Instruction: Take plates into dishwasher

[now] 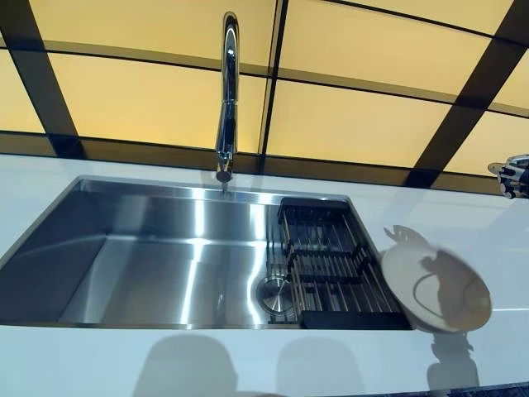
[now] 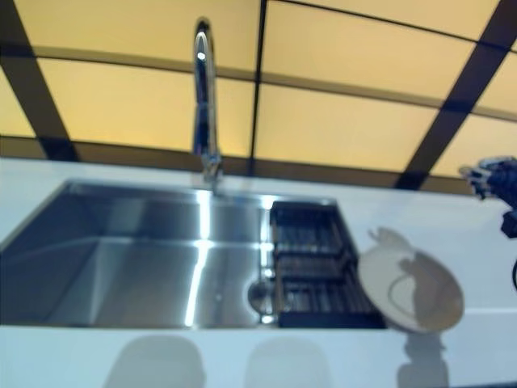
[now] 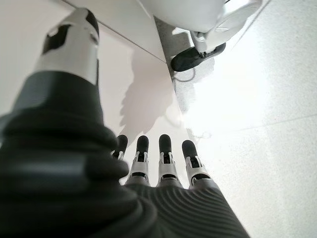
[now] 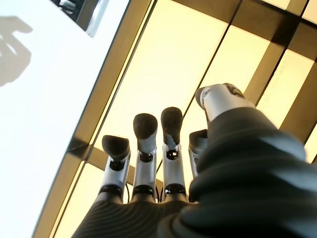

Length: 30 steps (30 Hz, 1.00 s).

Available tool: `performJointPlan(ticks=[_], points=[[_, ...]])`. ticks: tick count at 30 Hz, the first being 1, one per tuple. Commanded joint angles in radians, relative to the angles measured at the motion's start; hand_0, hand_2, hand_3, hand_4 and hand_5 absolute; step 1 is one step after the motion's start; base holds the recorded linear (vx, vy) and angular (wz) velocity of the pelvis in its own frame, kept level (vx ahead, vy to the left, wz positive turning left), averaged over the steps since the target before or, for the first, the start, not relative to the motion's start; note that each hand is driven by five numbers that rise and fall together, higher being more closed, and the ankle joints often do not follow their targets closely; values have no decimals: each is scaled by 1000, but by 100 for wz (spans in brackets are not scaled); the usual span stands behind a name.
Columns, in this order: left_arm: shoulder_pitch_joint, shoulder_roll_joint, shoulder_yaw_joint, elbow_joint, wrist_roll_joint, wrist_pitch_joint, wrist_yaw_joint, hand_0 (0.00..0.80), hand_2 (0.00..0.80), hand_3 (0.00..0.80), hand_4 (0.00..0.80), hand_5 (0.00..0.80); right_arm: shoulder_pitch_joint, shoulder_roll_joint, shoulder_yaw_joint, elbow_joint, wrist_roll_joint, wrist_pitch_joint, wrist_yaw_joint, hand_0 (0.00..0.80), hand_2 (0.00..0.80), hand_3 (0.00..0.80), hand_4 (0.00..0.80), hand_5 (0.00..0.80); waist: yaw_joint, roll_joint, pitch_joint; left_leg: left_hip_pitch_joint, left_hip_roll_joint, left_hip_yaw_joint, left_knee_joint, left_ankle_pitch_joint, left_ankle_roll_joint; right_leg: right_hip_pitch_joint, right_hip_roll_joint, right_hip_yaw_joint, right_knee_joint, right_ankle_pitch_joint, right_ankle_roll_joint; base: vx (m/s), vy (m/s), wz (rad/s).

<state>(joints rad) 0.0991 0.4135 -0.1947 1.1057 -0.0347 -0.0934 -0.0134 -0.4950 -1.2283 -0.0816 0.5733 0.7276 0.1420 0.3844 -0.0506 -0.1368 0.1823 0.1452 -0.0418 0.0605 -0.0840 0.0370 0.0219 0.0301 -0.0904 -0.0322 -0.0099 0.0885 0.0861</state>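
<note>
Stainless steel sink [image 1: 107, 273] set into a white worktop [image 1: 248, 360], w/ a chrome tap [image 1: 226, 91] rising behind it and a dark wire drying rack [image 1: 326, 265] sitting in the sink's right end, by the round drain [image 1: 273, 291]. Only plate in view is one cream plate [image 1: 436, 289] lying on the worktop just right of the rack, its edge overlapping or touching the sink rim; can't tell which. Looks empty, nothing on it.

Right hand [image 4: 148, 148] is up in the air well apart from the plate, showing at the far right edge of the head views against the yellow-panelled wall [image 1: 347, 124]; its fingers [image 4: 144, 144] are curled closed, holding nothing. Left hand [image 3: 163, 163] hangs low beside the white cabinet front [image 3: 129, 74], pointing toward the floor [image 3: 257, 99]; fingers straight, empty.

Progress, judging from this: basically not started. Plate untouched on the worktop, neither hand on it, no dishwasher visible in any view. Still to do: bring right hand down to the plate, grip its rim, lift clear of the sink edge, carry it to the dishwasher & slot it in
</note>
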Motion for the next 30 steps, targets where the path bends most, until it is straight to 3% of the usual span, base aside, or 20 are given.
performJointPlan(ticks=[1, 5, 9, 13, 14, 18, 19, 20, 21, 22, 30], points=[[-31, -2, -19, 7, -15, -37, 13, 0, 0, 0, 0, 0, -51, -66, -56, -11, 43, -34, -26, 800, 800, 800, 800, 800, 7, -9, -32, 30, -38, -72, 58, -130, 25, -159, -52, 17, 67, 180, 113, -6, 56, -8], [-26, 0, -22, 7, -9, -29, 12, 0, 0, 0, 0, 0, -15, -68, -84, -7, 35, -37, -22, 800, 800, 800, 800, 800, -3, -7, -29, 40, -36, -66, 51, -127, 19, -184, -51, 3, 66, 202, 119, -11, 44, -26], [-25, 8, -12, 3, -16, -16, 8, 0, 0, 0, 0, 0, -11, -62, -85, -16, 35, -33, 10, 800, 800, 800, 800, 800, 2, -6, -20, 52, -28, -24, 25, -114, 15, -218, -68, -61, 122, 225, 129, -45, 32, -45], [-28, 7, -10, 1, -21, -15, 4, 0, 0, 0, 0, 0, -13, -55, -73, -14, 23, -35, 37, 800, 800, 800, 800, 800, 16, -6, -27, 47, -21, -1, 12, -108, 17, -196, -86, -83, 159, 199, 120, -71, 0, -30], [-28, 4, -15, -6, -26, -13, 5, 0, 0, 0, 0, 0, -12, -54, -71, -7, 9, -45, 50, 800, 800, 800, 800, 800, 20, -5, -40, 43, -16, 7, 6, -113, 16, -164, -80, -84, 127, 165, 113, -75, -36, -18], [-35, -7, -29, -4, -26, -16, 13, 0, 0, 0, 0, 0, -37, -44, -33, 6, -60, -91, 12, 800, 800, 800, 800, 800, 23, -10, -55, 48, -20, 18, -1, -125, 14, -152, -71, -111, 68, 149, 115, -13, -21, -34], [-33, -10, -28, -1, -23, -21, 14, 0, 0, 0, 0, 0, -51, -54, -14, 10, -113, -126, -22, 703, 703, 703, 703, 703, 24, -9, -58, 48, -20, 21, -2, -126, 14, -152, -71, -116, 62, 148, 115, 18, -16, -25], [-32, -10, -28, 0, -24, -22, 14, 0, 0, 0, 0, 0, -56, -57, -9, 11, -118, -134, -31, 486, 486, 486, 486, 486, 24, -9, -59, 48, -20, 22, -2, -126, 13, -152, -71, -116, 61, 148, 116, 17, -14, -8], [-31, -12, -32, 2, -30, -25, 17, 0, 0, 0, 0, 0, -65, -62, 0, 7, -116, -141, -58, 135, 135, 135, 135, 135, 23, -9, -59, 49, -21, 23, -2, -127, 14, -151, -71, -116, 61, 149, 116, 15, -3, -12], [-29, -15, -33, 2, -36, -27, 16, 0, 0, 0, 0, 0, -76, -63, -1, -28, -131, -145, -105, 0, 0, 0, 0, 0, 18, -9, -61, 49, -24, 23, -1, -129, 17, -150, -72, -112, 62, 148, 116, 14, -1, -10], [-25, -25, -20, 6, -14, -30, 14, 0, 0, 0, 0, 0, 59, 29, -73, -245, -206, -151, -171, 0, 0, 0, 0, 0, -4, -3, -54, 53, -31, 28, 0, -130, 21, -158, -85, -106, 81, 166, 122, 3, 4, 1]])
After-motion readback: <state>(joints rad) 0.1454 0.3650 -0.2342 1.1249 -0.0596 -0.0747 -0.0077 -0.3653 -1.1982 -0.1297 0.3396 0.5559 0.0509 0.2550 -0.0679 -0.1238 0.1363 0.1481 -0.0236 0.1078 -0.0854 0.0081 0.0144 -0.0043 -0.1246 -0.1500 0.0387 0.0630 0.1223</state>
